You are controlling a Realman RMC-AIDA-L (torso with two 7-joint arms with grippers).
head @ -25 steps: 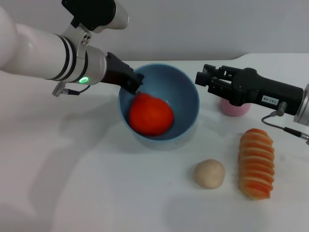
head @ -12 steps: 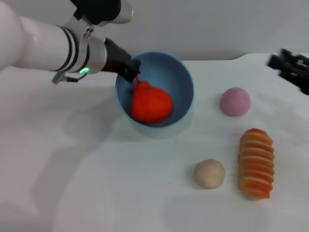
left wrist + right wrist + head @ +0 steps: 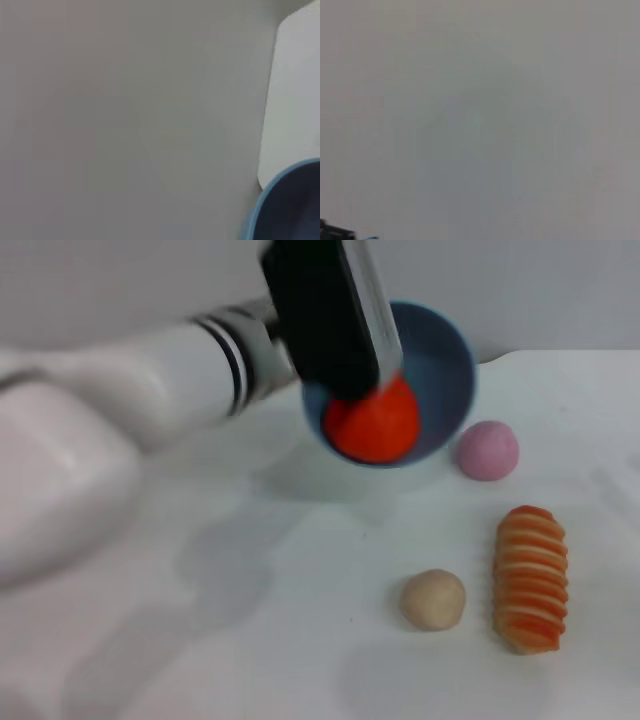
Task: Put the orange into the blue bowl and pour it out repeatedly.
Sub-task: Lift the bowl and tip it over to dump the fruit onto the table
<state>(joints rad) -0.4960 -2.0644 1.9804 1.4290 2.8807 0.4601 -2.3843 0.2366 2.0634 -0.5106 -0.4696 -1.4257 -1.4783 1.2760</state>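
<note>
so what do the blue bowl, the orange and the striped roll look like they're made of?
Blue bowl: probably plastic, smooth, even colour. Orange: looks like a matte toy, foam or rubber, uniform red-orange. Striped roll: likely soft plastic or foam, ridged, no gloss.

The left gripper (image 3: 345, 390) is masked by its own dark wrist housing, so its fingers go unseen; that housing also covers part of the blue bowl (image 3: 445, 360) and the orange (image 3: 375, 425); in the left wrist view only the bowl's cropped rim shows.
</note>
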